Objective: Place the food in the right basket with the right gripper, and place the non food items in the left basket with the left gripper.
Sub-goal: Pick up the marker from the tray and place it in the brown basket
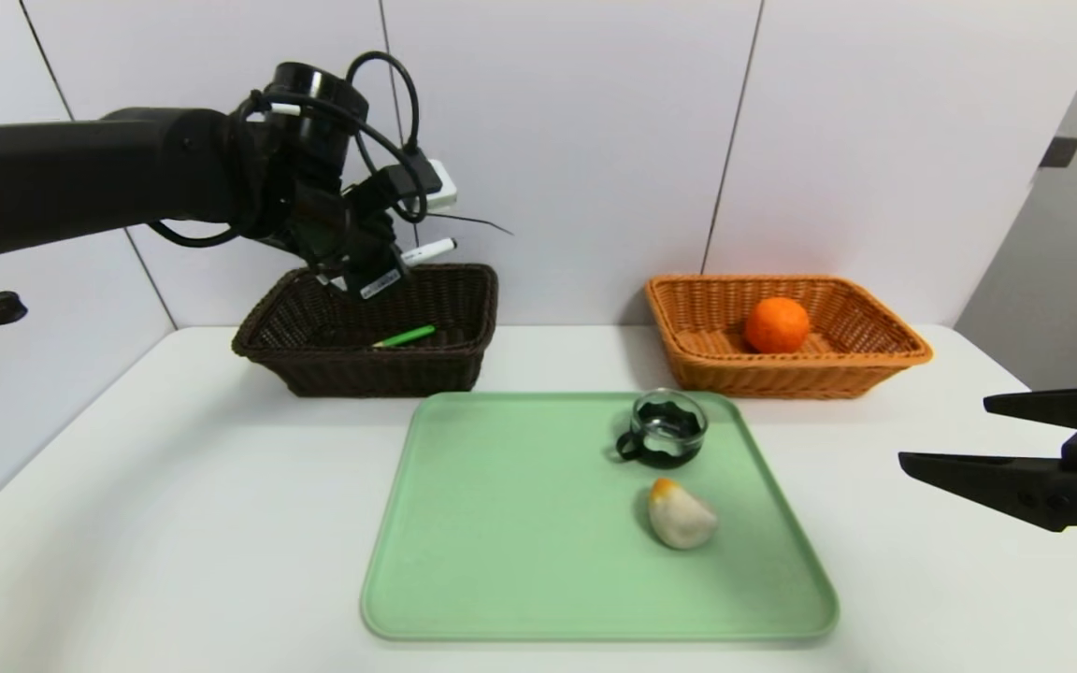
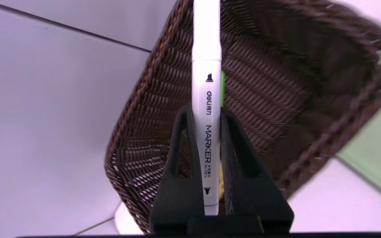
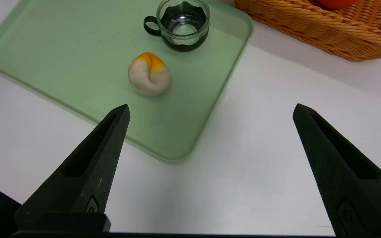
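A white table point(image 1: 174, 523) stands against pale panelled walls. On it, nearest the robot, lies a green tray point(image 1: 520, 523); behind the tray sit two wicker baskets — a dark brown basket point(image 1: 445, 365) on the left and an orange basket point(image 1: 875, 360) on the right, well apart from each other.

The left gripper point(image 1: 380, 266) hangs above the brown basket, its fingers point(image 2: 240, 155) clamped on a white marker point(image 2: 206, 99) that sticks out past the fingertips over the basket's inside. A green pen point(image 1: 405, 336) lies on the floor of that basket. The right gripper point(image 1: 950, 435) hovers over the bare table to the right of the tray, its jaws spread wide with nothing between them.

An orange point(image 1: 777, 324) rests in the orange basket. On the tray's right half stands a small glass cup point(image 1: 665, 430) with a dark sleeve and handle; just in front of it, apart from it, lies a pale bun with an orange tip point(image 1: 679, 516).
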Motion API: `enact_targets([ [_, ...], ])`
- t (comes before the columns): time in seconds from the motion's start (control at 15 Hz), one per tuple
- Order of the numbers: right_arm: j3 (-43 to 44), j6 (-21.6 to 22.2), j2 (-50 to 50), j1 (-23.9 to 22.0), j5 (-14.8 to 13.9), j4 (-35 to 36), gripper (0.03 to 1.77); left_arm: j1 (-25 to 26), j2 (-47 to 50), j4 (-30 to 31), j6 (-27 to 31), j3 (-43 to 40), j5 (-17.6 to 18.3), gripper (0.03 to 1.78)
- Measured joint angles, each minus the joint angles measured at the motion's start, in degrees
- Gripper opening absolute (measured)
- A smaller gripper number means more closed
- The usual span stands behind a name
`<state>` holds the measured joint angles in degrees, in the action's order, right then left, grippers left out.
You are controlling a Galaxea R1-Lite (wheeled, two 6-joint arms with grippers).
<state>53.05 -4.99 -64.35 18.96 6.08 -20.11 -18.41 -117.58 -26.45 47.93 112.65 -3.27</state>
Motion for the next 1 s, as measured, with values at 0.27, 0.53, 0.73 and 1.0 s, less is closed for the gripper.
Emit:
enact_targets([
  [0.27,-0.13,0.02,0.00,0.00,-0.07,-0.06,1.70,1.16,-4.14,3.78,4.00,-0.13,-2.93,0.22],
  [0.53,-0.16,0.04,0.05,-0.02,-0.09,-0.06,1.70,1.38,-6.31,3.56,3.74,-0.28,-3.01,0.22],
  [0.73,-0.16,0.04,0.07,-0.07,-0.07,-0.06,1.70,1.62,-7.06,3.88,3.69,-0.28,-3.15,0.23],
  [1.0,-0.16,0.13,0.16,-0.07,-0.07,-0.09,1.70,1.84,-7.42,3.89,3.17,-0.22,-4.12,0.84],
])
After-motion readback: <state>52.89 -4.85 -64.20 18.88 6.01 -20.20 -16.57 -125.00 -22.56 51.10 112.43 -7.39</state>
